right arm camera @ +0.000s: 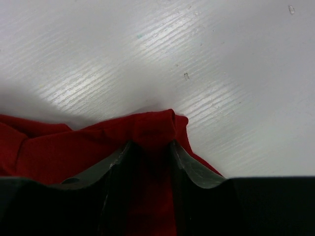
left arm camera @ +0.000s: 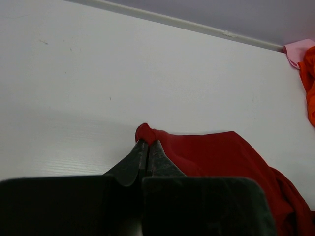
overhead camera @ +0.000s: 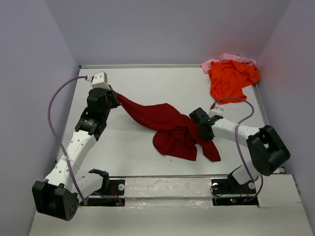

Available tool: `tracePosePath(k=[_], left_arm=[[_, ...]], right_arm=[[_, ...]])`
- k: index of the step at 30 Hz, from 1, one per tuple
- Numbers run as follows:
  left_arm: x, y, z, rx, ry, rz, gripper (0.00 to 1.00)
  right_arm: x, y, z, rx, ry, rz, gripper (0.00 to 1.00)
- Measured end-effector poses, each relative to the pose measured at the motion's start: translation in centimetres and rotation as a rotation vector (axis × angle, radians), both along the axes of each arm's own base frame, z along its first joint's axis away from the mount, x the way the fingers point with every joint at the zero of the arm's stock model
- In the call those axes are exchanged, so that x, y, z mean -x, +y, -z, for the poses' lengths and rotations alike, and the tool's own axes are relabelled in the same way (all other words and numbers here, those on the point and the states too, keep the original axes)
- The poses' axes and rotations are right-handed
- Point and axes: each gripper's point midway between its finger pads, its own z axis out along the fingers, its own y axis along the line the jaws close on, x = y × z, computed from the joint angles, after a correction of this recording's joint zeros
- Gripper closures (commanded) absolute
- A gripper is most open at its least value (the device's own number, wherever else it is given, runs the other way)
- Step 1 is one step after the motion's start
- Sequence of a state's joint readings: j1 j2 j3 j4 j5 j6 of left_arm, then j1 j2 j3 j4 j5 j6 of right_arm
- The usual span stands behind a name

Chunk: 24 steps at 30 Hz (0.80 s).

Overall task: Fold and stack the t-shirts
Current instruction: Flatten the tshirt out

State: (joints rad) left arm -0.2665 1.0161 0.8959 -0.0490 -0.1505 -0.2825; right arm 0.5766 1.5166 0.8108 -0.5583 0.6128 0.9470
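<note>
The dark red t-shirt (overhead camera: 162, 123) lies stretched and crumpled across the middle of the table. My left gripper (overhead camera: 114, 94) is shut on its upper-left corner; in the left wrist view the fingertips (left arm camera: 146, 142) pinch a small knob of red cloth (left arm camera: 221, 152). My right gripper (overhead camera: 198, 129) sits at the shirt's right side. In the right wrist view its jaws (right arm camera: 150, 142) press on a bunched fold of the red cloth (right arm camera: 74, 147) that fills the gap between them. The orange t-shirt (overhead camera: 230, 77) lies crumpled at the back right, on top of the pale pink one (overhead camera: 221, 60).
A raised rim (overhead camera: 147, 65) runs along the table's far edge, and grey walls close in on three sides. The orange shirt (left arm camera: 310, 78) and the pink shirt (left arm camera: 298, 49) show at the right edge of the left wrist view. Cables loop off both arms.
</note>
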Motion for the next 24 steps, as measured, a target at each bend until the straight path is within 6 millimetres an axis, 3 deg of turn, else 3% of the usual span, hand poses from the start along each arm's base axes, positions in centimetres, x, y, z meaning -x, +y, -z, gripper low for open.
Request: tracePosePath(k=[1,4,5,12,19,22,23,24], left_arm=[[0.0,0.0,0.0,0.000,0.000,0.000,1.00],[0.0,0.0,0.0,0.000,0.000,0.001,1.00],[0.0,0.0,0.0,0.000,0.000,0.001,1.00],[0.0,-0.1,0.0,0.002,0.000,0.004,1.00],[0.0,-0.1,0.0,0.002,0.001,0.007,1.00],[0.0,-0.1,0.0,0.003,0.001,0.007,1.00],[0.0,-0.1,0.0,0.003,0.001,0.008,1.00],[0.0,-0.2,0.0,0.003,0.001,0.008,1.00]], right_arm=[[0.0,0.0,0.0,-0.001,0.000,-0.001,0.66],[-0.1,0.2,-0.2,-0.013,-0.005,-0.004,0.94],[0.0,0.3,-0.3,-0.017,-0.006,-0.007,0.97],[-0.8,1.2,-2.1,-0.073,-0.063,-0.049,1.00],[-1.4,1.7,-2.7,-0.070,-0.081,-0.108,1.00],[-1.7,2.0,-2.8,-0.069,-0.084,-0.139,0.74],[-1.8,2.0,-2.9,-0.067,-0.087,-0.149,0.58],[-1.9,2.1,-2.9,-0.060,-0.086,-0.161,0.52]])
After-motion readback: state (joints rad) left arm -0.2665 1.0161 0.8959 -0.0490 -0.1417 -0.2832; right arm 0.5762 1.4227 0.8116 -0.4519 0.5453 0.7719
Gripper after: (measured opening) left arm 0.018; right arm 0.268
